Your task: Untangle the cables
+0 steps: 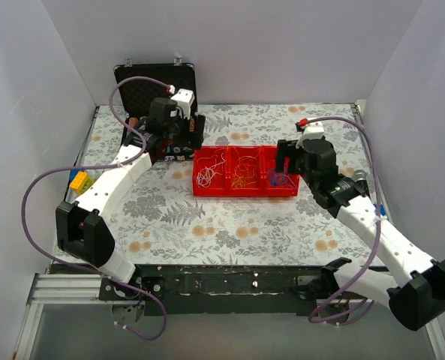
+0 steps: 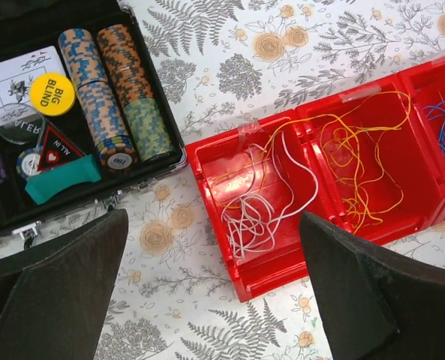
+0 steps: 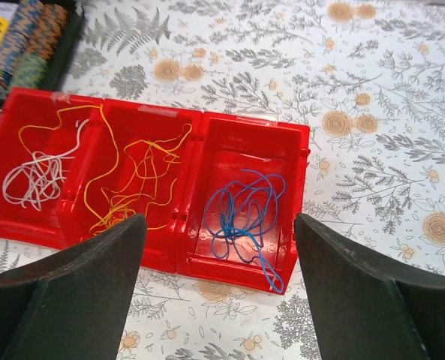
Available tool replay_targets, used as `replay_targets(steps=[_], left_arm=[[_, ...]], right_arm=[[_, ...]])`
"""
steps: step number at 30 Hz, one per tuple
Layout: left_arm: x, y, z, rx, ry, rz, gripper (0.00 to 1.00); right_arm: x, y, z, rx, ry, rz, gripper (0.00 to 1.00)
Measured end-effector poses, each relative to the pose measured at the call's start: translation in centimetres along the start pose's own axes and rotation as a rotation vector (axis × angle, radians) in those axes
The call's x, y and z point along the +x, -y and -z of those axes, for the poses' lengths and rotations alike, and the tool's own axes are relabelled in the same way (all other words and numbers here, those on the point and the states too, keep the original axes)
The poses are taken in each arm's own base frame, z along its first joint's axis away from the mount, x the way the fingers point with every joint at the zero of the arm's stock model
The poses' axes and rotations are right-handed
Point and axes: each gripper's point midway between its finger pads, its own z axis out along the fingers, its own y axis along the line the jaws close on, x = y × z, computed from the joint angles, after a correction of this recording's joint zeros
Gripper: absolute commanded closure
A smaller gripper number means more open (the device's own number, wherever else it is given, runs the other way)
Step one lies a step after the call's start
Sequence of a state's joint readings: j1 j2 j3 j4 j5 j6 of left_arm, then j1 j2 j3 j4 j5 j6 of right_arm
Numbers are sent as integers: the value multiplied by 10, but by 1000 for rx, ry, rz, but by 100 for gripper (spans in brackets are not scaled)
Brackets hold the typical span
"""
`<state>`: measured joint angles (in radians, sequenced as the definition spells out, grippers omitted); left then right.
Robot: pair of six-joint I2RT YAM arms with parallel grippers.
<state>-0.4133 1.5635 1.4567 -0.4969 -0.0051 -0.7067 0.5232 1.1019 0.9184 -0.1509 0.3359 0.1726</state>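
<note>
Three red bins [image 1: 245, 192] stand side by side mid-table. The left one holds the white cable [image 2: 256, 214] [image 3: 34, 178] [image 1: 207, 174]. The middle one holds the yellow-orange cable [image 2: 357, 169] [image 3: 139, 180] [image 1: 242, 172], and a strand of it runs over into the left bin. The right one holds the blue cable [image 3: 245, 214] [image 1: 276, 178], with a loop over its front rim. My left gripper [image 1: 178, 129] [image 2: 214, 292] is open and empty, above the table left of the bins. My right gripper [image 1: 284, 166] [image 3: 218, 292] is open and empty over the right bin.
An open black case [image 1: 156, 82] with poker chips [image 2: 106, 97] and a yellow "BIG BLIND" disc [image 2: 52, 92] lies at the back left. A yellow and blue object [image 1: 78, 181] sits at the table's left edge. The flowered tablecloth [image 1: 230, 225] covers the table.
</note>
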Motion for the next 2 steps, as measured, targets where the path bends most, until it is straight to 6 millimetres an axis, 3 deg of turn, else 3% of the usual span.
replay_targets(steps=[2], left_arm=[[3,-4,5,-10,1,8,2]], right_arm=[[-9,1,13,-12,28,-14,11]])
